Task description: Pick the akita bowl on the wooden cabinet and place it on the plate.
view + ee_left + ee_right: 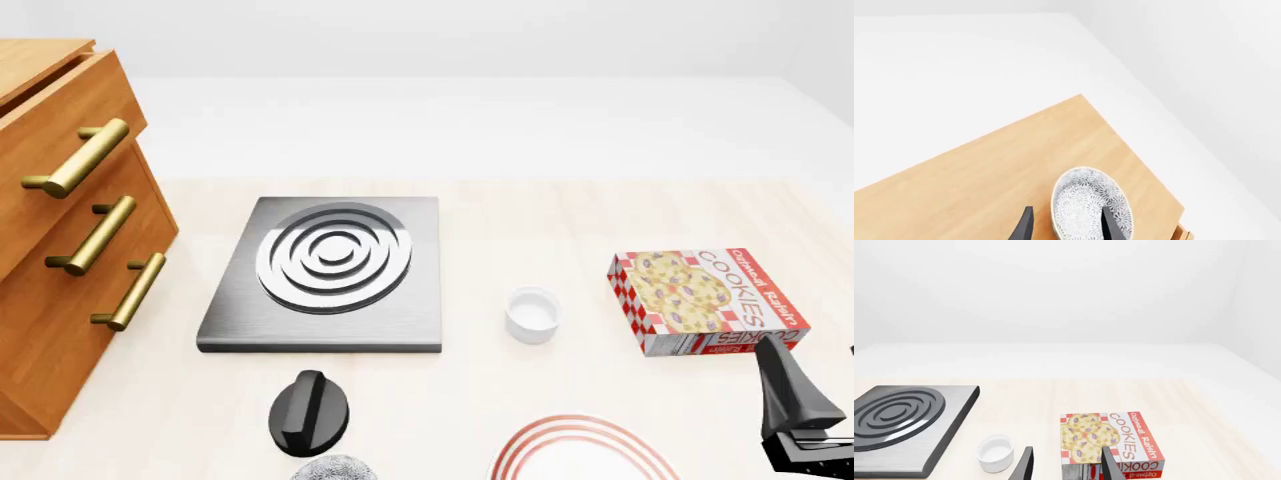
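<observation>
In the left wrist view the akita bowl [1084, 202], round and speckled grey, rests on the wooden cabinet [1007, 170] near a corner of its top. My left gripper [1066, 225] is open over it. One finger lies over the bowl's inside, and the other stands outside the rim with a gap. The cabinet [67, 290] fills the front view's left side. The plate [581, 450], white with red rings, is cut off by the bottom edge. My right gripper [801, 410] hovers open to the plate's right, holding nothing.
A steel burner plate [327, 265] lies mid-table, with a small white cup [533, 315] and a cookie box [707, 300] to its right. A black burner knob shows low in the front view. Below it is a speckled grey patch I cannot identify.
</observation>
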Tool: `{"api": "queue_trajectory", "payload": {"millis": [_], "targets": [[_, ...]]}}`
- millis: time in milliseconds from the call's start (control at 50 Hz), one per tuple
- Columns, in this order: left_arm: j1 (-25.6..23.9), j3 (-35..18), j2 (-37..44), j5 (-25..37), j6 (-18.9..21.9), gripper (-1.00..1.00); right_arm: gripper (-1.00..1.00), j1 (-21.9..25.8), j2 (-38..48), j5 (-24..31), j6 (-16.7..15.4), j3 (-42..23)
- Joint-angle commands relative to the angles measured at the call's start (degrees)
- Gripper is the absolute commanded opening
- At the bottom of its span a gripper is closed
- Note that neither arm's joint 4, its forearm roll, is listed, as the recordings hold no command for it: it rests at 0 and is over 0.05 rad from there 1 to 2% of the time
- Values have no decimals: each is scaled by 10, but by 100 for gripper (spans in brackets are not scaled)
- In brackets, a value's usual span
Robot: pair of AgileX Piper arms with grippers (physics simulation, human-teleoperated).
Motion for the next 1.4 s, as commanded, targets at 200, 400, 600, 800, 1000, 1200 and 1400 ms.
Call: {"api": "queue_trajectory", "payload": {"millis": [200, 400, 600, 800, 1000, 1200, 1400], "targets": [[-1, -2, 16, -6, 0, 100, 100, 0, 0, 0, 0, 0], [-2, -2, 25, -11, 2, 100, 100, 0, 0, 0, 0, 0], [-6, 3, 29, -15, 4, 100, 100, 0, 0, 0, 0, 0], [16, -3, -5, -19, 24, -100, 100, 0, 0, 0, 0, 0], [-1, 0, -30, 3, -37, -100, 100, 0, 0, 0, 0, 0], [-39, 3, -73, 38, -94, -100, 100, 0, 0, 0, 0, 0], [-80, 0, -96, 61, -116, -100, 100, 0, 0, 0, 0, 0]]}}
